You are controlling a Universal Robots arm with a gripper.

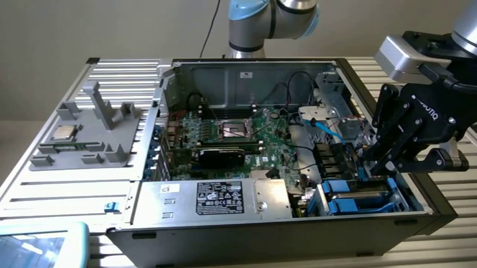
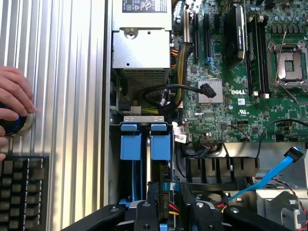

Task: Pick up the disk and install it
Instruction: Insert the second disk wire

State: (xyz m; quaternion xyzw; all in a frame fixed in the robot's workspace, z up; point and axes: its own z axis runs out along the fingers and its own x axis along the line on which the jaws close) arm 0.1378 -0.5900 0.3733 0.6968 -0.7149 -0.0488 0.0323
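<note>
— Where are we holding the gripper (image 1: 375, 167) right now?

— We are hanging it over the drive bay corner of the open computer case (image 1: 171, 223), at the exterior view's right, with its black fingers (image 2: 153, 202) pointing down into the bay.

— And what are the jaws doing?

— We are seeing them partly closed, but not pinching the end of the disk (image 2: 166, 186). In the wrist view we are looking at a blue strip of its carrier sitting between the two fingers, with a dark connector end just below it.

— So where is the disk lying?

— We are finding it down inside the bay, standing on edge next to two blue tabs (image 2: 131, 144) that are sitting side by side under a silver bracket. We are not managing to tell whether it is fully seated.

— What else are we noticing around it?

— The silver power supply (image 1: 223, 195) is sitting just beside the bay, the green motherboard (image 1: 246, 134) is lying farther in, and a light blue cable (image 2: 269, 178) is running across near the bay. Outside the case, a person's hand (image 2: 14, 96) is resting on the slatted table (image 2: 62, 72) above a keyboard (image 2: 21, 192).
</note>
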